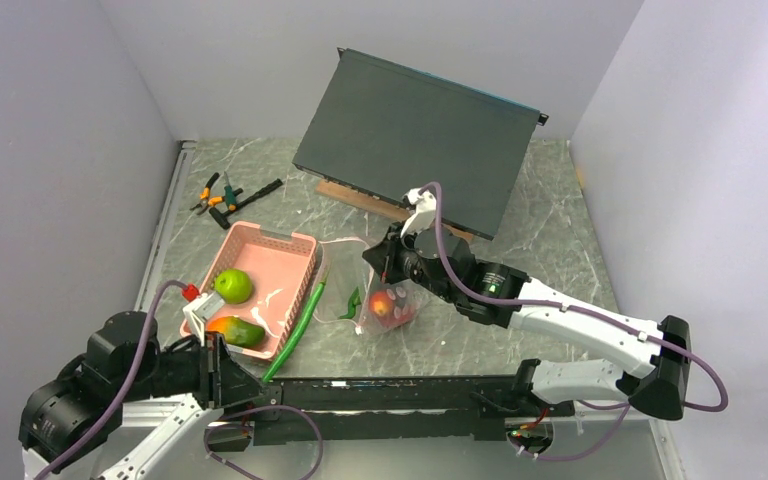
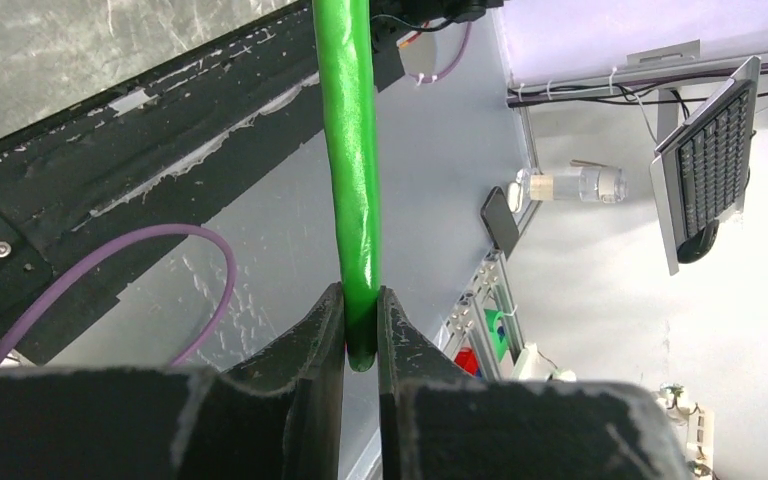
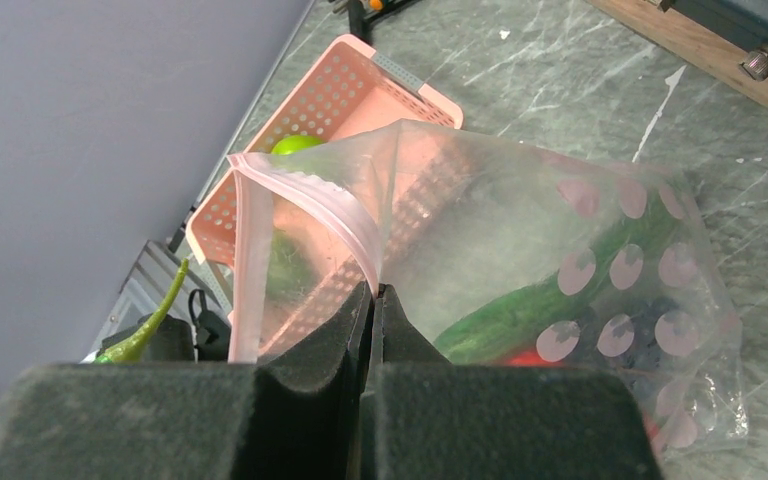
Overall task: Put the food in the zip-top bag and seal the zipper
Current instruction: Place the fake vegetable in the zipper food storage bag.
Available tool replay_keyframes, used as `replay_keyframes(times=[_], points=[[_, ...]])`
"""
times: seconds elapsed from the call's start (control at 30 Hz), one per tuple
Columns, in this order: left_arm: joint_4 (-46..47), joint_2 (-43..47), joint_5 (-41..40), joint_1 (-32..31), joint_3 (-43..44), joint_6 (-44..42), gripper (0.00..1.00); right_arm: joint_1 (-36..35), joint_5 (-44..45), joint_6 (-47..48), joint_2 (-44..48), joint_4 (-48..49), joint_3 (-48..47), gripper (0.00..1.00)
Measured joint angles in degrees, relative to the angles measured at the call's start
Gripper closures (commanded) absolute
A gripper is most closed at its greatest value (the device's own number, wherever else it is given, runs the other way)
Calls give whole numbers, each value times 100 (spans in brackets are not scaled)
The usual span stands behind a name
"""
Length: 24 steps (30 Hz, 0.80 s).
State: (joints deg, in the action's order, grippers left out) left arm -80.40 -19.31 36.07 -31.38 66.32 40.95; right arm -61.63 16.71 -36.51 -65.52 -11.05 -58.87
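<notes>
My left gripper (image 2: 361, 300) is shut on the lower end of the long green pepper (image 2: 352, 180). In the top view the pepper (image 1: 298, 328) slants from that gripper (image 1: 252, 378) up toward the zip-top bag (image 1: 365, 295). My right gripper (image 3: 373, 290) is shut on the pink zipper (image 3: 310, 195) and holds the bag's (image 3: 520, 230) mouth up and open. Red and orange pieces (image 1: 390, 305) and a green piece (image 3: 520, 305) lie inside the bag. The green apple (image 1: 233, 285) and the mango (image 1: 240, 331) sit in the pink basket (image 1: 295, 245).
Orange-handled pliers (image 1: 215, 195) lie at the back left. A dark panel (image 1: 420, 140) leans on a wooden strip (image 1: 360, 200) behind the bag. A black rail (image 1: 390, 390) runs along the table's near edge.
</notes>
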Motion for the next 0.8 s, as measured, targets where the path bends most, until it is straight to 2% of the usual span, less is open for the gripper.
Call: replay_keyframes(times=[0.13, 0.3, 0.4, 0.57, 0.73, 0.8], points=[[-90, -9, 44, 0, -7, 9, 100, 0, 7, 101, -28, 9, 0, 100], [0, -155, 63, 0, -420, 131, 100, -9, -186, 291, -28, 155, 0, 100], [243, -400, 44, 0, -680, 330, 95, -63, -295, 400, -26, 236, 0, 100], [1067, -743, 55, 0, -975, 863, 87, -299, -345, 581, 26, 313, 11, 100], [2063, -1054, 319, 0, -1274, 1464, 84, -490, -345, 721, 114, 343, 24, 100], [2330, -1300, 407, 0, -1274, 1600, 76, -527, -341, 750, 140, 345, 46, 100]])
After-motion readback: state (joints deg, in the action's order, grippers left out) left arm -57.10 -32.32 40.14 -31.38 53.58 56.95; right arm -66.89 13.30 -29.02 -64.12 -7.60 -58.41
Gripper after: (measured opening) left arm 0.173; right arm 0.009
